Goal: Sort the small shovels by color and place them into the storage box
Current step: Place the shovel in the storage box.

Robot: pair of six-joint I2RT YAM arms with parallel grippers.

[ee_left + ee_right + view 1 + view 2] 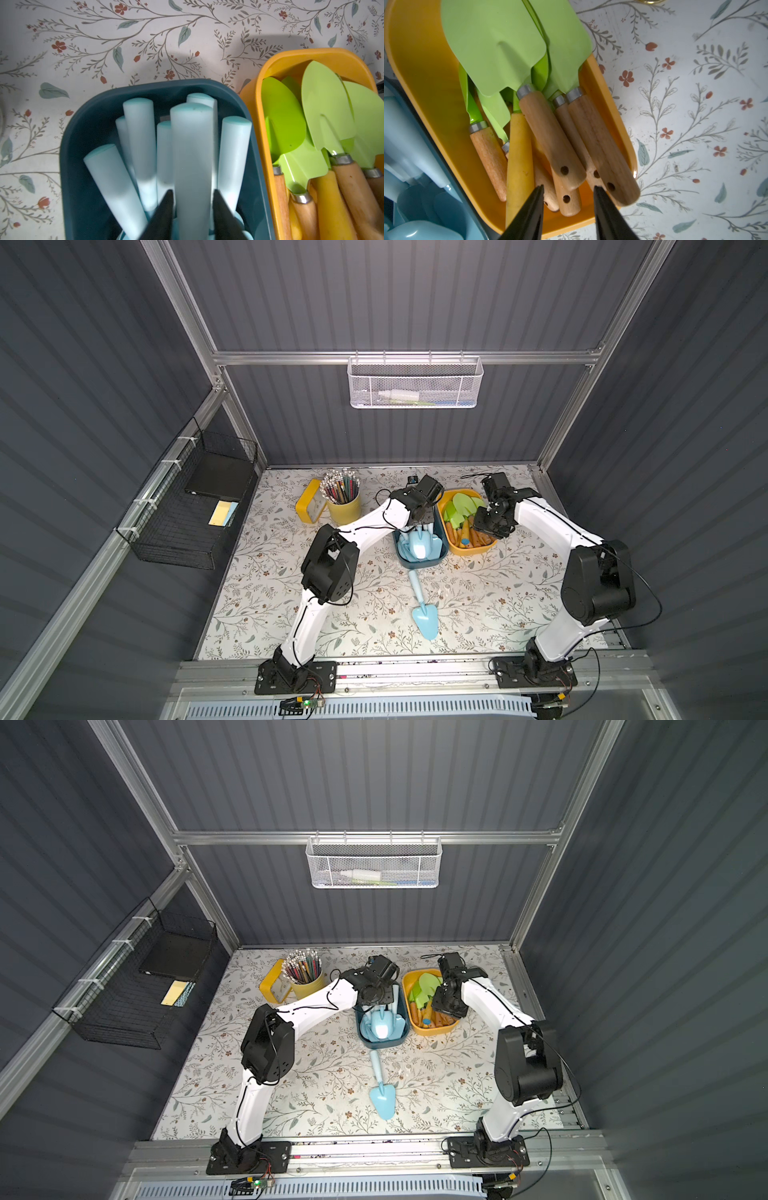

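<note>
Left gripper (pixel 192 193) straddles a pale-blue plastic shovel (pixel 193 145) in its colour-matched dark-teal plastic box (pixel 83 116), grip uncertain. The right gripper (pixel 568 188), parted and empty, hovers above lime-green wooden-handled shovels (pixel 494 45) in the yellow box (pixel 425 83). Another blue shovel (pixel 424 614) lies unsorted on the table (pixel 498 605).

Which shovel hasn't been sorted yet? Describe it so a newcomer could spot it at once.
On the floral table, find the dark blue box beside the yellow box. Just off its near end lies one pale-blue shovel, blade pointing away. Unlike every other shovel, it lies alone on the bare table, outside both boxes.
</note>
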